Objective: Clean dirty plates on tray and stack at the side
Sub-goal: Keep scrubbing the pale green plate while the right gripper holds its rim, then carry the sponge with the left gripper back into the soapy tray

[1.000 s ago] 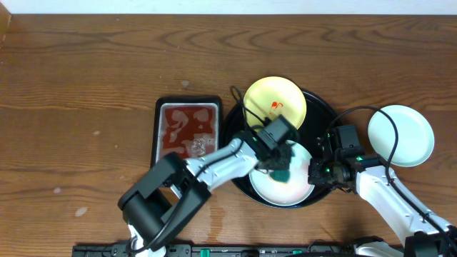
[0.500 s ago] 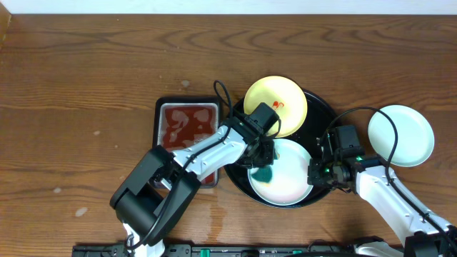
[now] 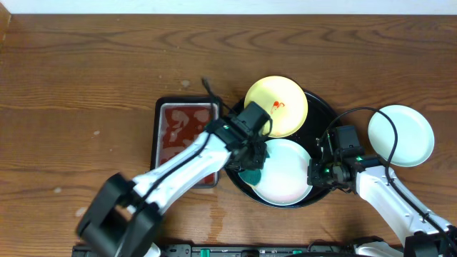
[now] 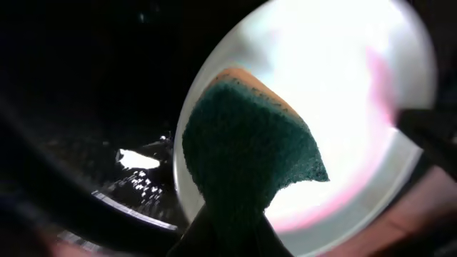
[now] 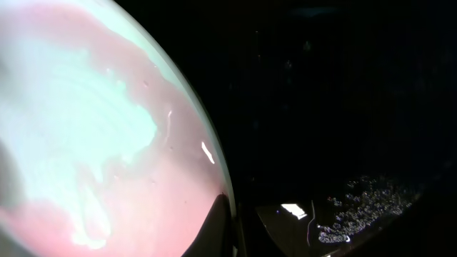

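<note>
The black tray (image 3: 323, 107) holds a pale yellow plate (image 3: 275, 106) with a red smear at the back and a mint-white plate (image 3: 285, 171) at the front. My left gripper (image 3: 252, 170) is shut on a green sponge (image 4: 246, 153) held just above the mint-white plate's left edge (image 4: 335, 93). My right gripper (image 3: 314, 173) is shut on that plate's right rim (image 5: 107, 128), one finger over the rim (image 5: 214, 228). A second mint-white plate (image 3: 400, 135) lies on the table right of the tray.
A small rectangular metal tray (image 3: 187, 132) with red liquid stands just left of the black tray, under my left arm. Cables run from both arms over the tray area.
My left gripper has dragged the sponge leftward across the front plate, from its middle to its left edge. My right gripper has stayed on the rim.
</note>
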{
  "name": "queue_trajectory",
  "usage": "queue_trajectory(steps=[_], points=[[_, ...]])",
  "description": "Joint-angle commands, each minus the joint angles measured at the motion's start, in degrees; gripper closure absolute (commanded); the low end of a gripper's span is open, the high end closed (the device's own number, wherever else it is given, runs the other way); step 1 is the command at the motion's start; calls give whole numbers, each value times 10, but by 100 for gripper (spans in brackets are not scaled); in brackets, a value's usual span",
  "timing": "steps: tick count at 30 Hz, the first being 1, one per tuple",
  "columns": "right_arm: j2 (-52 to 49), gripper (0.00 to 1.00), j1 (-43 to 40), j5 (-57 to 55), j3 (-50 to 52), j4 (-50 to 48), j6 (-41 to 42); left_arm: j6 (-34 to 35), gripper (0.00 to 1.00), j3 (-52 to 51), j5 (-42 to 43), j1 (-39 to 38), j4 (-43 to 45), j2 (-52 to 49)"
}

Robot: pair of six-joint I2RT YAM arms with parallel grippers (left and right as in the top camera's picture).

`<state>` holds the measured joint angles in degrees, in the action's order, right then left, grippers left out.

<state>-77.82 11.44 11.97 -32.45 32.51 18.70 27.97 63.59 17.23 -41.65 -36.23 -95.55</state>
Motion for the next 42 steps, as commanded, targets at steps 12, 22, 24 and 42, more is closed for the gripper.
queue_trajectory(steps=[12,22,24,42], points=[[-1,99,10,-6,7,2,1,-83,92,-5,-92,132,-82,84],[-1,99,10,-5,7,3,2,-125,93,-9,-121,236,-89,83],[-1,99,10,-6,7,3,1,-125,92,-16,-124,251,-82,83],[-1,99,10,-5,7,3,1,-130,93,-50,-124,284,-11,18]])
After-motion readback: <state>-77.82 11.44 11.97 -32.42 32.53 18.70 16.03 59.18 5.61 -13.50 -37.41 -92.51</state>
